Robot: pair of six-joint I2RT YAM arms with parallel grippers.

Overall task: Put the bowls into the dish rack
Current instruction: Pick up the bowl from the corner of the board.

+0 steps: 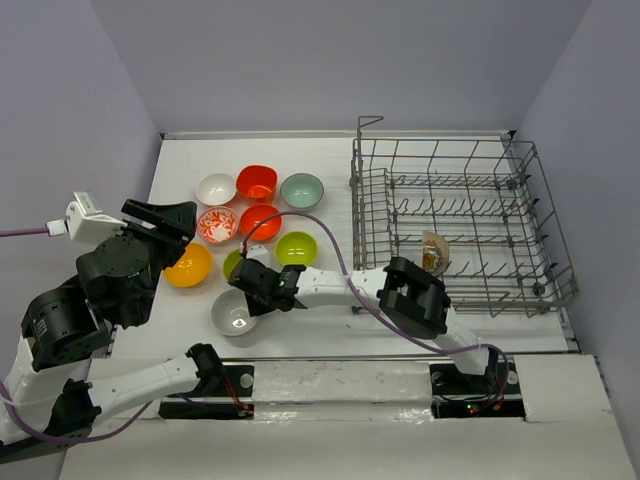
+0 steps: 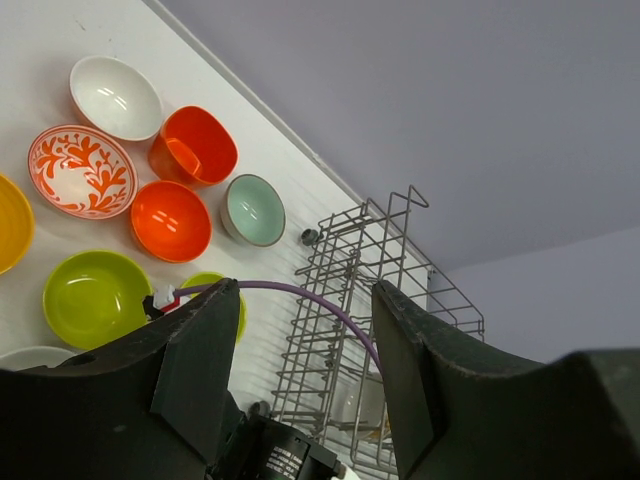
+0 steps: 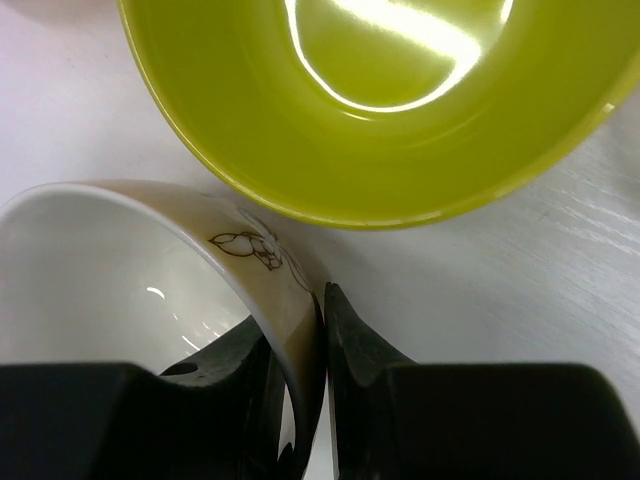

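Several bowls sit left of the dish rack point(image 1: 462, 222): white point(image 1: 216, 188), red-orange point(image 1: 256, 183), pale teal point(image 1: 302, 190), red-patterned point(image 1: 217, 225), a second red-orange point(image 1: 260, 222), lime green point(image 1: 296, 248) and orange-yellow point(image 1: 188, 265). My right gripper point(image 1: 246, 291) reaches left and is shut on the rim of a white bowl point(image 1: 233, 312). In the right wrist view the gripper point(image 3: 322, 300) pinches that bowl's wall point(image 3: 120, 270), with a lime green bowl point(image 3: 370, 110) just beyond. My left gripper point(image 2: 305, 350) is open and empty, raised over the table's left side point(image 1: 160, 222).
One clear packet with brown contents point(image 1: 434, 252) stands among the tines at the rack's near left. A purple cable point(image 1: 335, 250) arcs from the right arm over the bowls. The right arm's elbow point(image 1: 412, 295) lies by the rack's near left corner. Walls close off the far and side edges.
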